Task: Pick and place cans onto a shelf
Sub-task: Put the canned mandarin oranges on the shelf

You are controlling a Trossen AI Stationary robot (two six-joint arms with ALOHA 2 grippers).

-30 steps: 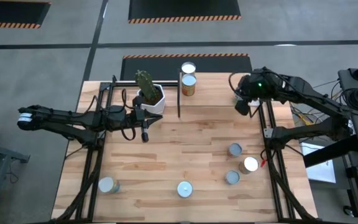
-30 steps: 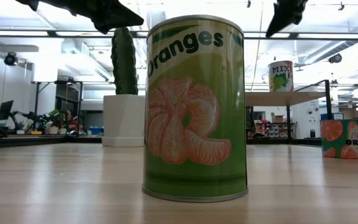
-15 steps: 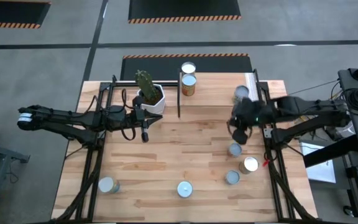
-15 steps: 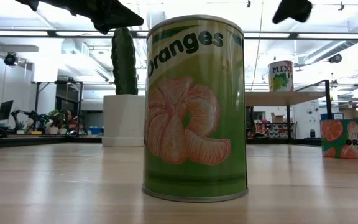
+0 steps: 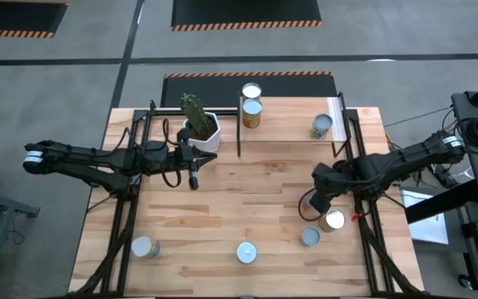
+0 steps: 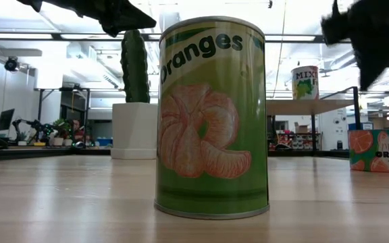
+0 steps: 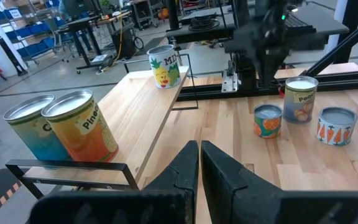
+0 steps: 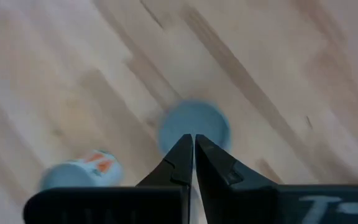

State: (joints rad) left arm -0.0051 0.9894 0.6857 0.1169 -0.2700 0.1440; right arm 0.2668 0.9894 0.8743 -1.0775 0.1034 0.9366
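Note:
Three cans stand on the shelf (image 5: 289, 120): two at its left end (image 5: 251, 91), (image 5: 251, 113) and one at its right end (image 5: 322, 126). More cans stand on the tabletop: two at the right (image 5: 334, 219), (image 5: 309, 237), one near the middle (image 5: 246, 252) and one at the near left (image 5: 143, 247). My right gripper (image 5: 314, 202) is shut and hovers over another can, whose round top shows blurred in the right wrist view (image 8: 194, 127). My left gripper (image 5: 193, 179) is shut and empty beside the cactus pot (image 5: 199, 129).
The white pot with the cactus (image 6: 134, 101) stands at the far left of the table. The shelf's black frame posts (image 5: 239, 124) rise at the far edge. The Oranges can (image 6: 211, 118) fills the low view. Bare wood lies in the table's middle.
My right gripper has left the shelf's right end, gone toward the table's near edge and come down over a can on the table's right side. A can now shows standing at the shelf's right end, where the gripper was.

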